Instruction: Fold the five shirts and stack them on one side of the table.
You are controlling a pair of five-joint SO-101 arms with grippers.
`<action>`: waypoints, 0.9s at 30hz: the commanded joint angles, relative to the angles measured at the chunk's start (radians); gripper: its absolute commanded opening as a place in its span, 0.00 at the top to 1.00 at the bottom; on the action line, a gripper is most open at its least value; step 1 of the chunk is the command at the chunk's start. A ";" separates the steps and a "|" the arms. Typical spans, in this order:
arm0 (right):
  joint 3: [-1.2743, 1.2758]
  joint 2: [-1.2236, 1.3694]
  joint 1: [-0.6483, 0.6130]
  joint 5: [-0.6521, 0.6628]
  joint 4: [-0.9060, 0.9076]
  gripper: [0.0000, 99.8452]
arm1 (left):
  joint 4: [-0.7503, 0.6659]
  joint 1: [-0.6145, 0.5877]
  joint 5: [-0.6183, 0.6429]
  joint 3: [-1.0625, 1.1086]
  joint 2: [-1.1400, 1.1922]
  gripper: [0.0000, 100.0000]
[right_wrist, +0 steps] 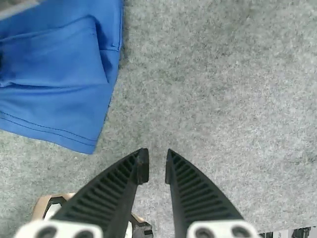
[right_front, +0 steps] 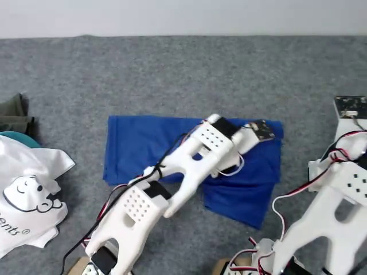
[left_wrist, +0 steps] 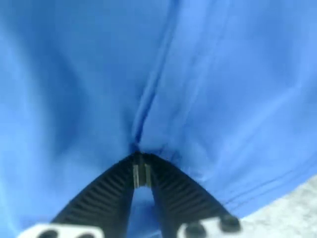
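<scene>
A blue shirt (right_front: 143, 149) lies partly folded on the grey carpet in the middle of the table. My left arm (right_front: 209, 143) stretches across it toward its right end. In the left wrist view my left gripper (left_wrist: 140, 168) is shut on a crease of the blue shirt (left_wrist: 218, 99), and fabric bunches at the black fingertips (left_wrist: 163, 173). My right arm (right_front: 338, 195) stands at the right side, off the cloth. My right gripper (right_wrist: 154, 166) hovers over bare carpet, slightly open with nothing between its fingers. The blue shirt's hemmed corner (right_wrist: 54, 94) lies beside it.
At the left edge lies a white shirt (right_front: 28, 195) with a bear print. A teal shirt (right_front: 20, 139) and an olive one (right_front: 14, 112) lie behind it. Grey carpet (right_front: 183, 74) covers the table to the far edge.
</scene>
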 commanded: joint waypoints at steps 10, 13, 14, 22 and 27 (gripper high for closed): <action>-0.008 -0.022 -0.010 -0.009 0.039 0.93 | 0.143 -0.002 -0.020 -0.173 -0.049 0.99; -0.008 -0.022 -0.007 -0.009 0.039 0.93 | 0.187 -0.003 -0.017 -0.285 -0.049 0.99; -0.008 -0.022 -0.007 -0.009 0.039 0.93 | 0.187 -0.008 -0.017 -0.305 -0.051 0.99; -0.008 -0.022 -0.007 -0.009 0.039 0.93 | 0.187 -0.014 0.006 -0.168 -0.170 0.99; -0.012 -0.022 -0.005 -0.009 0.039 0.93 | 0.184 0.054 0.015 0.019 -0.302 0.99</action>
